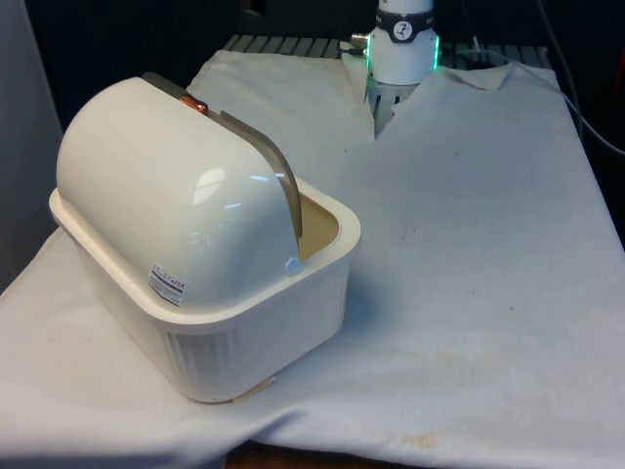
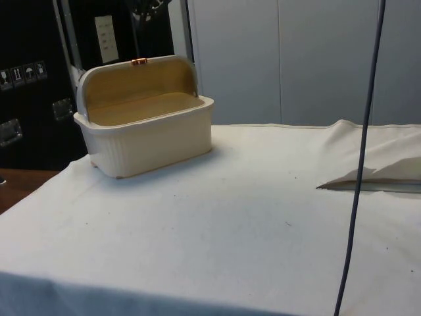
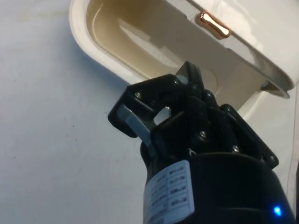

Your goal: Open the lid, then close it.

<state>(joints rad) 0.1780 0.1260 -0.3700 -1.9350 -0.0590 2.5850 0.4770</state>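
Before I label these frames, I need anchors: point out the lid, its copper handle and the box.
lid [image 1: 166, 186], front view, on its domed outer shell.
copper handle [image 3: 213, 24], wrist view, on the middle of the bar.
box [image 2: 158, 135], side view, on its ribbed wall.

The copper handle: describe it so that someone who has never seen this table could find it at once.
Start at the cream bread box standing on the white cloth at the front view's left. Its rounded lid is rolled back, leaving the box open. The handle is the small shiny copper bar on the lid's top edge, the only metallic, reddish thing against all that cream plastic.
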